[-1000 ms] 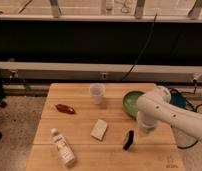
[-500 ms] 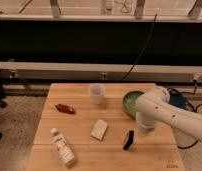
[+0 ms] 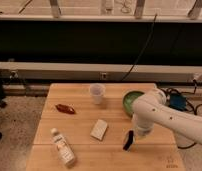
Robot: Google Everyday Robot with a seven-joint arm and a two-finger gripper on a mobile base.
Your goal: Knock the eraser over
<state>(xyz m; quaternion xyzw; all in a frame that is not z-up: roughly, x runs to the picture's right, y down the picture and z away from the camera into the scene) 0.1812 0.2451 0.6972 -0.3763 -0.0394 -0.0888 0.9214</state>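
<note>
The eraser [image 3: 127, 140] is a small thin black slab standing on end, slightly tilted, on the wooden table [image 3: 84, 120] near its front right. My white arm reaches in from the right and bends down over it. My gripper [image 3: 137, 133] is at the arm's lower end, right beside the eraser on its right and seemingly touching it. The arm's bulk hides most of the gripper.
A green bowl [image 3: 130, 101] sits just behind the arm. A clear plastic cup [image 3: 96, 93] stands at the back middle. A flat beige block [image 3: 99, 129] lies left of the eraser. A red-brown packet [image 3: 65, 108] and a lying bottle [image 3: 62, 146] are on the left.
</note>
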